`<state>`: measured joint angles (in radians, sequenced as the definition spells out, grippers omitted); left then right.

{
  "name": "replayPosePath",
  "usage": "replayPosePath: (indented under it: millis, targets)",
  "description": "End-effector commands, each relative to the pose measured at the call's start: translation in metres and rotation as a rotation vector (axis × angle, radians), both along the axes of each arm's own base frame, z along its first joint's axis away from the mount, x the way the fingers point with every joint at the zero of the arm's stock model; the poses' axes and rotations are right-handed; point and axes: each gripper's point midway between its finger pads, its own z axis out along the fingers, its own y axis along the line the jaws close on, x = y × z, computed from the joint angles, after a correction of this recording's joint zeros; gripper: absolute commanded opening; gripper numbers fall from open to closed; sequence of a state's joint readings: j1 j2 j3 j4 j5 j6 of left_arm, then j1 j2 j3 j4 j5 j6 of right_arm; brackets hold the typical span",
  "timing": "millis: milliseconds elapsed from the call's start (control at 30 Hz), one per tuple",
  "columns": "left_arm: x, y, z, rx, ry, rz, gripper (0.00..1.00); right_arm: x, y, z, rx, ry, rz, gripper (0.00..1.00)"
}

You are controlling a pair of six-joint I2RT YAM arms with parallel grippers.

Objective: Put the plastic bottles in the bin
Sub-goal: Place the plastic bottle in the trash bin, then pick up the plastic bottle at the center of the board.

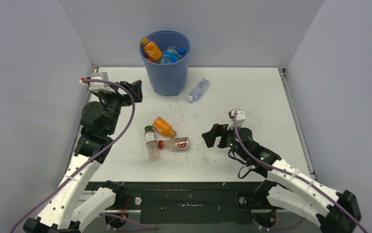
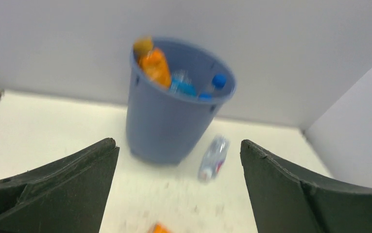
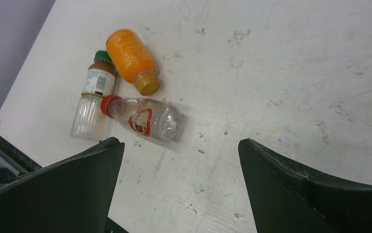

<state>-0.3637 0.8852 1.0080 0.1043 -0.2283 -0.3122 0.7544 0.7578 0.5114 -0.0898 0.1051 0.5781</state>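
Note:
The blue bin [image 1: 167,73] stands at the back of the table with several bottles in it, an orange one [image 1: 152,50] leaning on the rim. A clear bottle [image 1: 198,90] lies right of the bin. Three bottles lie mid-table: an orange one [image 1: 163,126], a green-capped one [image 1: 151,143] and a clear red-capped one [image 1: 175,144]. My left gripper [image 1: 136,91] hangs open and empty left of the bin [image 2: 172,116]. My right gripper [image 1: 213,136] is open, just right of the red-capped bottle [image 3: 147,118].
Grey walls close the table on the left, back and right. The table's near edge [image 1: 194,180] runs in front of the three bottles, with both arm bases below it.

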Motion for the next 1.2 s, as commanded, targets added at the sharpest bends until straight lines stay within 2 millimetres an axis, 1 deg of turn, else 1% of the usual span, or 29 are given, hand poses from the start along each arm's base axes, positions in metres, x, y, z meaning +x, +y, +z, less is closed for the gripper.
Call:
replayPosePath:
  millis: [0,33,100,167,233,300,400,500,533,567,667,767,900,933,1000,1167]
  targets:
    - [-0.015,0.006,-0.110,0.021,0.304,0.004,0.96,0.000,0.063,0.009,0.034,-0.014,0.257,0.92]
    - [-0.019,0.007,-0.123,-0.013,0.326,0.006,0.96,0.001,0.071,0.001,0.004,-0.004,0.277,0.93]
    - [-0.024,0.007,-0.142,-0.061,0.343,0.001,0.96,0.003,0.085,-0.013,-0.073,-0.006,0.294,0.94]
    - [-0.028,0.007,-0.158,-0.080,0.353,-0.004,0.96,0.002,0.100,-0.023,-0.161,-0.030,0.310,0.95]
    - [-0.031,0.006,-0.169,-0.096,0.360,-0.009,0.96,0.003,0.114,-0.030,-0.244,-0.058,0.316,0.95]
    - [-0.033,0.006,-0.169,-0.122,0.358,-0.015,0.96,0.009,0.127,-0.030,-0.303,-0.089,0.312,0.96]
    - [-0.037,0.004,-0.167,-0.133,0.348,-0.030,0.96,0.022,0.141,-0.032,-0.346,-0.109,0.307,0.97]
    - [-0.040,0.003,-0.170,-0.157,0.345,-0.036,0.96,0.033,0.158,-0.039,-0.394,-0.125,0.337,0.97]
    - [-0.041,0.002,-0.169,-0.162,0.342,-0.042,0.96,0.037,0.163,-0.045,-0.419,-0.120,0.347,0.97]
    - [-0.041,0.001,-0.169,-0.164,0.340,-0.048,0.96,0.040,0.166,-0.059,-0.465,-0.101,0.360,0.98]
    - [-0.043,-0.001,-0.168,-0.162,0.341,-0.055,0.96,0.043,0.176,-0.077,-0.498,-0.066,0.388,0.98]
    - [-0.045,-0.003,-0.166,-0.154,0.337,-0.062,0.96,0.037,0.178,-0.087,-0.490,-0.041,0.410,0.98]
    - [-0.048,-0.006,-0.162,-0.156,0.323,-0.079,0.96,0.024,0.171,-0.095,-0.470,0.001,0.424,0.98]
    - [-0.049,-0.007,-0.161,-0.157,0.319,-0.084,0.96,0.019,0.169,-0.097,-0.464,0.011,0.429,1.00]
    - [-0.050,-0.008,-0.159,-0.158,0.315,-0.091,0.96,0.009,0.166,-0.099,-0.445,0.032,0.432,0.98]
    - [-0.050,-0.013,-0.159,-0.154,0.318,-0.121,0.96,-0.015,0.165,-0.106,-0.392,0.099,0.445,0.97]
